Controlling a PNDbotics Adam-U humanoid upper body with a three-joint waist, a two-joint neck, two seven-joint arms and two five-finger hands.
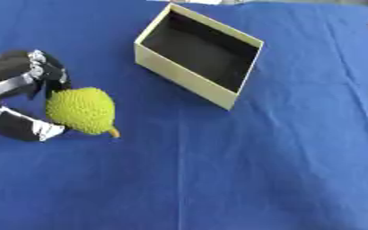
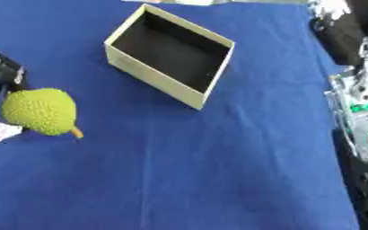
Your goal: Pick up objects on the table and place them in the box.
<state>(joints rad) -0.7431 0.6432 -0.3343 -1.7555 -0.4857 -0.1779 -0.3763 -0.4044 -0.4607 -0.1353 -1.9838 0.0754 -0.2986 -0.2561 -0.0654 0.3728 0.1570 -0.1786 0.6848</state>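
A green bumpy fruit (image 1: pixel 81 110) with a small orange stem is held up above the blue cloth at the left. My left hand (image 1: pixel 18 85) comes in from the left edge and is curled round it. Its fingers (image 1: pixel 50 69) wrap over the fruit's far side and its thumb (image 1: pixel 38 130) lies under the near side. The open cream box (image 1: pixel 179 76) with a dark, empty inside stands askew at the upper middle, to the right of and beyond the fruit. My right arm (image 2: pixel 360 90) shows along the right edge, black and silver; its hand's pose is unclear.
Blue cloth (image 1: pixel 218 179) covers the whole table. Apart from the box, nothing lies on it. The right arm's body takes up the right edge in the right eye view.
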